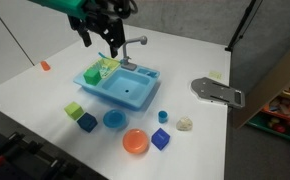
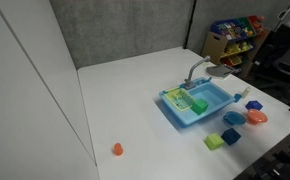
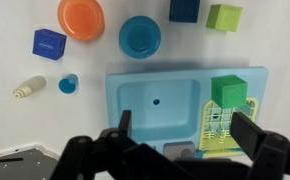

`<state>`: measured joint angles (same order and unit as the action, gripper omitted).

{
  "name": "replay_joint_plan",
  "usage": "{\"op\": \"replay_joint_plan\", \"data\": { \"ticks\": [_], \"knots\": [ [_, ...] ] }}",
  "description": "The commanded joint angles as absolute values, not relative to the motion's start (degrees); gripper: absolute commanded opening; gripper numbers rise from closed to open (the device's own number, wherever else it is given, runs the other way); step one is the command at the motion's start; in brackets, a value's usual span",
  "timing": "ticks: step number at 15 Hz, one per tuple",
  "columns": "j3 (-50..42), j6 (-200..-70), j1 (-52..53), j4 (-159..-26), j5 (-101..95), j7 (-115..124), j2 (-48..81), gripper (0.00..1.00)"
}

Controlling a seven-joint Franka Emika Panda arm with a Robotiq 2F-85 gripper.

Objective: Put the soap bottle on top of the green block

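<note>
My gripper [image 1: 101, 43] hangs over the toy sink [image 1: 131, 92], pointing straight down, its 2 fingers [image 3: 123, 125] spread wide and holding nothing. In the wrist view, the cup [image 3: 68, 84], small and blue, stands upright on the table left of the sink, beside a cream object [image 3: 28, 88]. The green block [image 3: 228, 92] sits on the sink's right side.

Bright, even light fell from overhead, nearly washing out the white table [image 1: 35, 95]. Shadows beside the blue sink [image 1: 125, 100] were soft. Every picture was coarse and grainy; the gripper [image 3: 182, 125] loomed dark and blurred in the wrist view.
</note>
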<state>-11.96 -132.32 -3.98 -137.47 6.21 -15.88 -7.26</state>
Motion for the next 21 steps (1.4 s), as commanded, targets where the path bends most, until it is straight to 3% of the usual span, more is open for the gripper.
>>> {"op": "replay_joint_plan", "data": {
  "ticks": [1,10,21],
  "knots": [
    [-9.9,-133.3,-4.8,-130.5,5.8,-11.4,0.2,1.00],
    [-9.7,-136.5,-6.0,-118.5,2.5,1.1,15.0,1.00],
    [-14.2,-137.7,-12.1,-114.5,-0.4,4.2,24.7,1.00]
  ]
}}
